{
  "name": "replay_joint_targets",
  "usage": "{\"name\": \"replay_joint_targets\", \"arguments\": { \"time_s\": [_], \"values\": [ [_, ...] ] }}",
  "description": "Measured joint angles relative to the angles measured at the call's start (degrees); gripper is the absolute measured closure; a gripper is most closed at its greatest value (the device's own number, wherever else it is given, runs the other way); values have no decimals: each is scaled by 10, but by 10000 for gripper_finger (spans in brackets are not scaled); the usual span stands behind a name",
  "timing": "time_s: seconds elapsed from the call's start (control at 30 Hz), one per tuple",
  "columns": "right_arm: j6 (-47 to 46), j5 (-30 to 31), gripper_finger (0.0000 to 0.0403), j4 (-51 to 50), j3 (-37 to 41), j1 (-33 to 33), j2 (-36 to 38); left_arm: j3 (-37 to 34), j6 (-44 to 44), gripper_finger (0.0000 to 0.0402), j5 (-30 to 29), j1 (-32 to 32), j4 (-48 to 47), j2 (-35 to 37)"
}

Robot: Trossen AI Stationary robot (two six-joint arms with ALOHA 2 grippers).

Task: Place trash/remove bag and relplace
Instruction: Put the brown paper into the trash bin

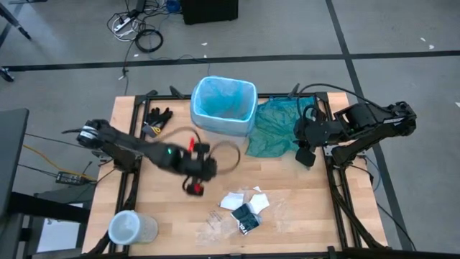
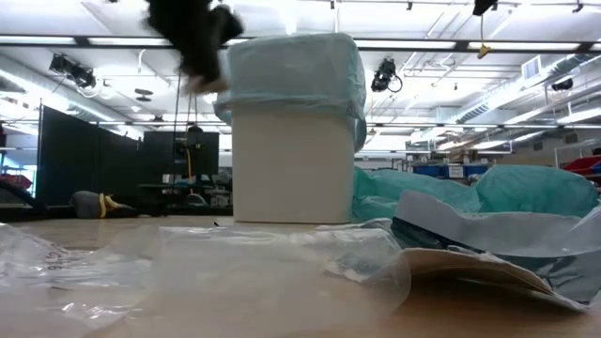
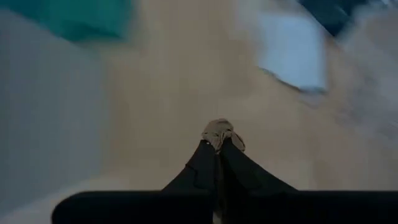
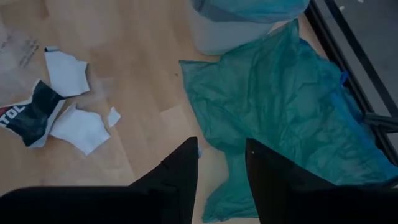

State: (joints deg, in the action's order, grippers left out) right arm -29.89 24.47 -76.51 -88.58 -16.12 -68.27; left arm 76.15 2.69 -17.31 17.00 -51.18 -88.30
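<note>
Wooden table: white bin lined with sky-blue bag at back centre; teal bag beside it; paper trash near front; left gripper clenched on brown scrap; right gripper parted, empty, above teal bag.

Black gloves near the table's back edge, teal-green bag spread flat, clear cup at front corner

You can read only one scrap of lettering: white capitals "TOL", cut off at the picture's edge, on the dark wrapper lying among the white paper pieces. Faint grey print on the clear plastic nearby is too blurred to make out.
</note>
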Motion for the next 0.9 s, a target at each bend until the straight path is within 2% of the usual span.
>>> {"name": "replay_joint_targets", "arguments": {
  "time_s": [0.17,0.37,0.53,0.67,0.83,0.9],
  "values": [
    [0,2,282,1,0,0,0,91,-35,388,-34,-57,9,34],
    [-5,5,285,1,0,0,0,222,-109,387,-115,-121,21,39],
    [-5,14,285,2,0,0,0,275,-146,387,-129,-188,56,41],
    [-12,14,284,3,0,0,0,276,-164,380,-119,-254,53,35],
    [-11,14,280,3,0,0,0,276,-175,331,-17,-332,55,21],
    [-11,14,278,3,0,0,0,276,-175,308,4,-352,54,10]
  ]
}}
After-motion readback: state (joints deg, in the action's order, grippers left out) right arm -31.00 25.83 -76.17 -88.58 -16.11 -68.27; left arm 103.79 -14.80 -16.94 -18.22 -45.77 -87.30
